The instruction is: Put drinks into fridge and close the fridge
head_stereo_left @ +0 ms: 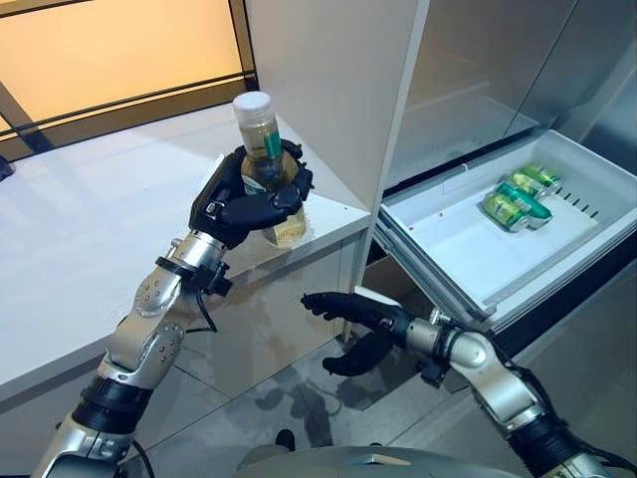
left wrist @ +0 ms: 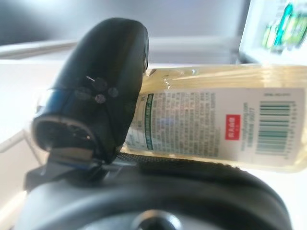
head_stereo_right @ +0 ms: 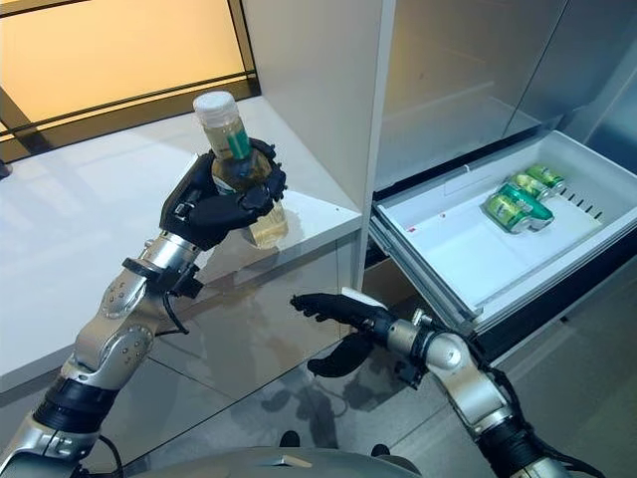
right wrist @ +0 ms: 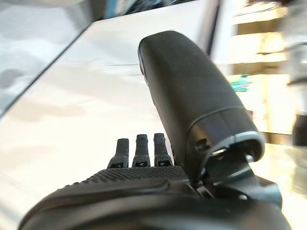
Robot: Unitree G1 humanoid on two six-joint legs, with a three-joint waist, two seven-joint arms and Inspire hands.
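My left hand (head_stereo_left: 246, 209) is shut on a clear bottle (head_stereo_left: 263, 139) of pale yellow drink with a white cap and holds it upright just above the white counter's corner. The bottle's label shows in the left wrist view (left wrist: 211, 124), next to my thumb (left wrist: 96, 105). My right hand (head_stereo_left: 360, 311) is open and empty, low in front of the counter, below and to the right of the bottle. The open fridge drawer (head_stereo_left: 448, 239) is to the right, with green cans (head_stereo_left: 520, 197) lying at its far end.
The white counter (head_stereo_left: 80, 239) fills the left side. A tall white cabinet wall (head_stereo_left: 328, 90) stands between the counter and the fridge. The drawer juts out toward me at the right. A grey tiled floor (head_stereo_left: 299, 398) lies below.
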